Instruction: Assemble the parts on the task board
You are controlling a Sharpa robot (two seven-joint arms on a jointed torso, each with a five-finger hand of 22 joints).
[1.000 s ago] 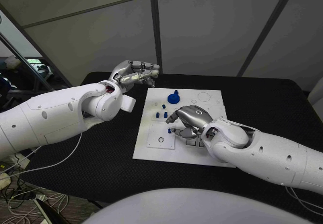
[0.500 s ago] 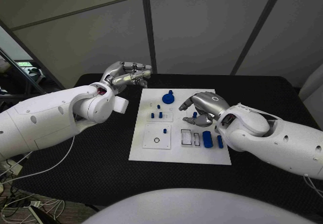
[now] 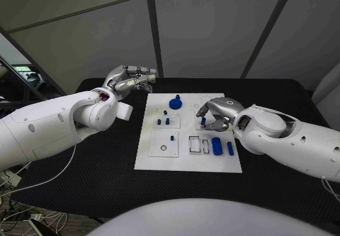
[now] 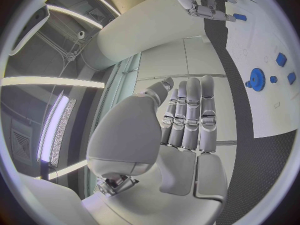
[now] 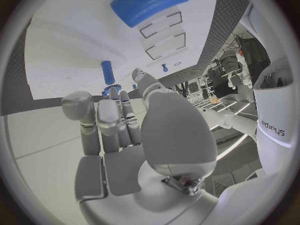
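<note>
With my right robot hand (image 3: 212, 116) curled over a small blue peg (image 3: 203, 121) on the task board (image 3: 187, 162), whether pinching it I cannot tell, I judge it light, rigid, slippery: grip its sides; left robot hand (image 3: 131, 78) hangs curled, empty.

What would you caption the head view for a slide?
Right hand curled over the white task board among blue parts; left hand raised beside it.
</note>
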